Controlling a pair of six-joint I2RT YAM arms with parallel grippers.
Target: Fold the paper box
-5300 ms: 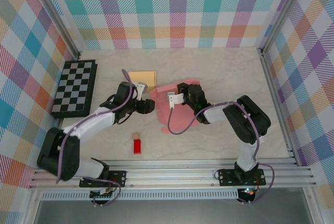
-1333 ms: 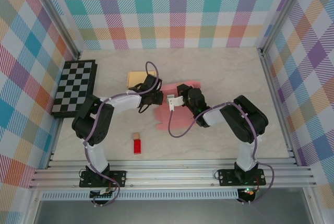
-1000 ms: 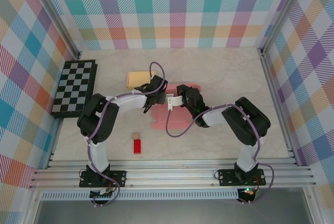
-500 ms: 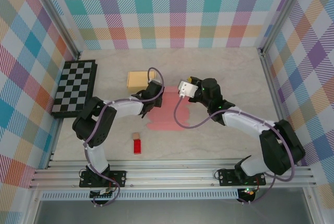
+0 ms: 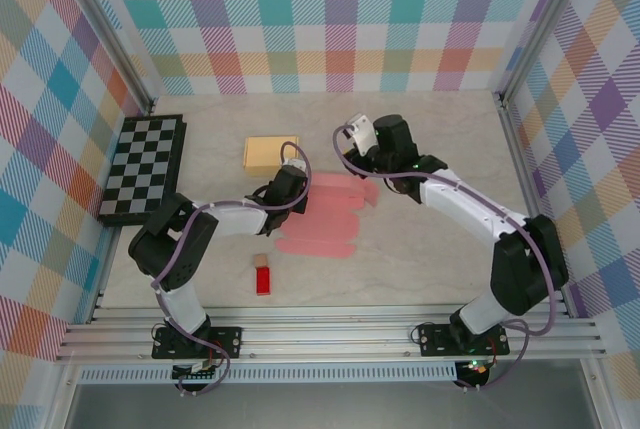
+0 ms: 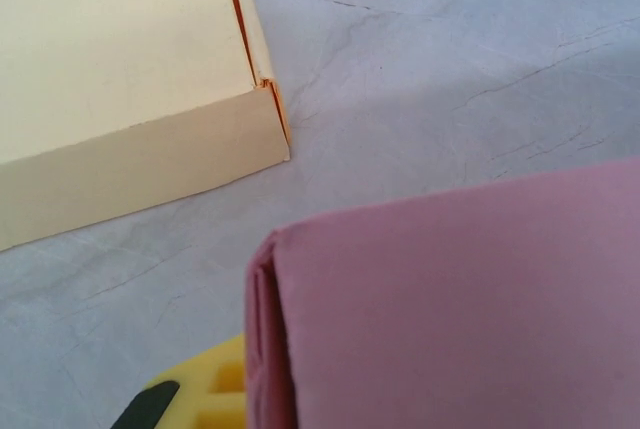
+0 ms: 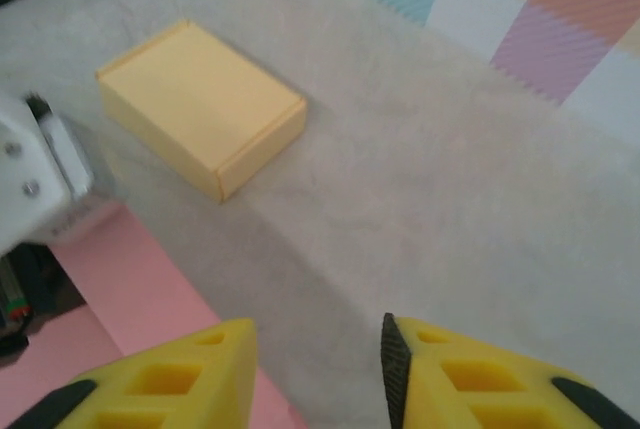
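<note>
Overhead, the flat pink paper box [image 5: 330, 217] lies spread out in the middle of the pale marbled desk [image 5: 440, 249], its rounded flaps pointing right. The left gripper [image 5: 291, 195] sits at the sheet's left edge, and the right gripper [image 5: 366, 156] hovers by its far right corner. A closed yellow cardboard box [image 5: 271, 153] rests just beyond the left gripper. A black-and-white checkerboard [image 5: 143, 170] lies well off to the left. A small red block [image 5: 263, 280] sits near the front with a tan cube [image 5: 260, 260] just beside it.

From the left wrist, a doubled edge of the pink paper box [image 6: 470, 309] lies over 1 yellow finger [image 6: 205, 399]; the left gripper is clenched on that edge. A corner of the yellow cardboard box [image 6: 120, 59] lies near, with bare desk between it and the pink sheet.

From the right wrist, the right gripper [image 7: 315, 349] is released, its 2 yellow fingers [image 7: 190, 374] apart with nothing between them, above the desk. The pink paper box [image 7: 130, 279] shows at lower left, and the yellow cardboard box [image 7: 195, 99] sits beyond it.
</note>
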